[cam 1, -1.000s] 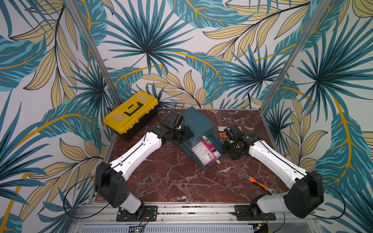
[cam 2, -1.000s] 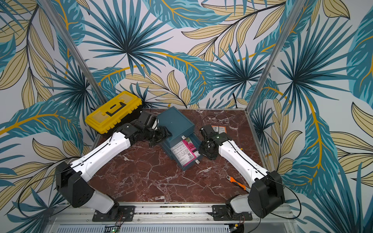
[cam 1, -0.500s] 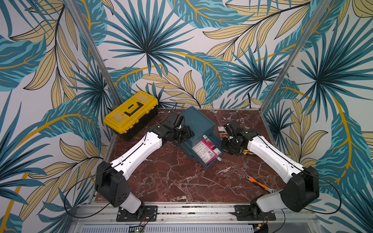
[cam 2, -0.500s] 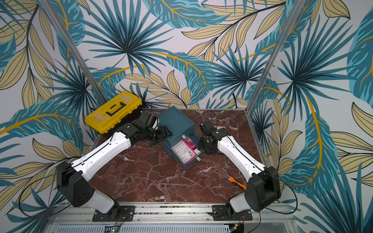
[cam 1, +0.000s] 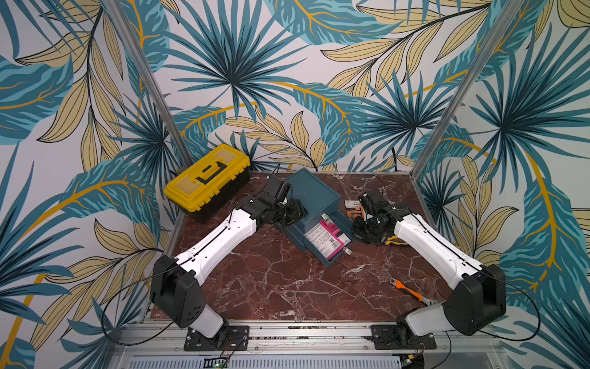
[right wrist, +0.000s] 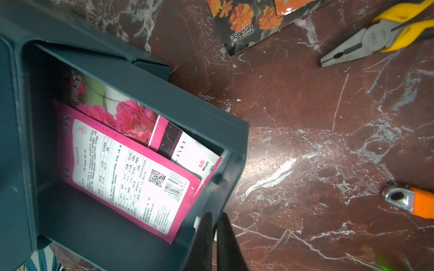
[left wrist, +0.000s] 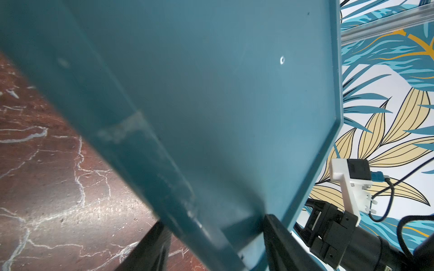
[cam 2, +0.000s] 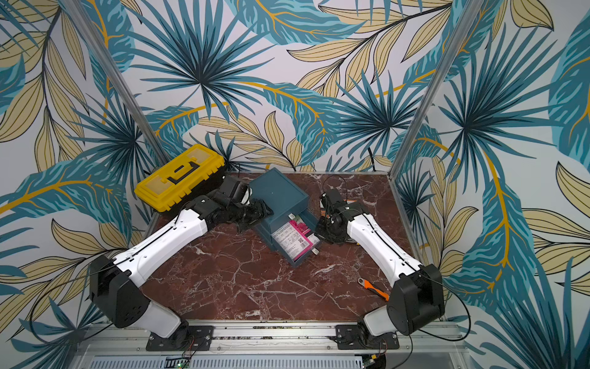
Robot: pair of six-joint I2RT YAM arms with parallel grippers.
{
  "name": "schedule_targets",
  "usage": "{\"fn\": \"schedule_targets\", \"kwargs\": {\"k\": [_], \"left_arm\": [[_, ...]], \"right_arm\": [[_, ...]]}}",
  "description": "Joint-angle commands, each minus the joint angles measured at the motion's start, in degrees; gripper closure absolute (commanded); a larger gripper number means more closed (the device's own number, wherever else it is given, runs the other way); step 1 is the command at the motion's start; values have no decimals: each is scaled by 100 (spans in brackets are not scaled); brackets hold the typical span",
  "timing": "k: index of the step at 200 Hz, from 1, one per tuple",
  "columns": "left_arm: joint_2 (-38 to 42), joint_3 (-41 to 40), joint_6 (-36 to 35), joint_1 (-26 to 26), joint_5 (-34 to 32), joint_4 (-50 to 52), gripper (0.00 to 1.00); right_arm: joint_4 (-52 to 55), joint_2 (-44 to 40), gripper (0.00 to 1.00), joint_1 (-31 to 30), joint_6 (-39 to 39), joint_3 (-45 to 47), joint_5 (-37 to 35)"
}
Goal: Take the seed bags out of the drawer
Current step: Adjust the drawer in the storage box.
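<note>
The left pincer (left wrist: 215,220) straddles a corner of the blue cabinet (left wrist: 211,93), jaws part open, probably bracing it while the drawer (right wrist: 211,112) stands open. The right pincer (right wrist: 215,218) is pinched narrow, seemingly gripping the thin wall at the drawer's front corner. Magenta seed bags (right wrist: 122,173) lie just beside it inside, and an orange seed bag (right wrist: 246,23) lies farther off on the bench (right wrist: 305,140).
</note>
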State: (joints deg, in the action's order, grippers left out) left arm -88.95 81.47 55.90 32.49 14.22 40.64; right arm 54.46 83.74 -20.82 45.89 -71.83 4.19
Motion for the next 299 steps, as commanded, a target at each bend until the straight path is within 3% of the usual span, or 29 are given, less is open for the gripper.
{"fn": "schedule_targets", "kwargs": {"k": [1, 109, 165, 242, 270, 299], "left_arm": [[25, -122, -56, 12, -51, -359, 35], [16, -127, -83, 11, 19, -420, 34], [15, -146, -72, 11, 47, -422, 35], [17, -148, -71, 9, 19, -389, 35], [33, -174, -62, -6, 15, -381, 35], [92, -277, -42, -50, 28, -384, 35]], "right_arm": [[358, -275, 97, -10, -389, -50, 428], [475, -586, 100, 60, -333, 287, 698], [418, -562, 75, 87, -524, 216, 488], [464, -807, 58, 140, -827, 323, 276], [481, -1069, 50, 139, -1305, 153, 179], [337, -703, 43, 122, -2109, -156, 835]]}}
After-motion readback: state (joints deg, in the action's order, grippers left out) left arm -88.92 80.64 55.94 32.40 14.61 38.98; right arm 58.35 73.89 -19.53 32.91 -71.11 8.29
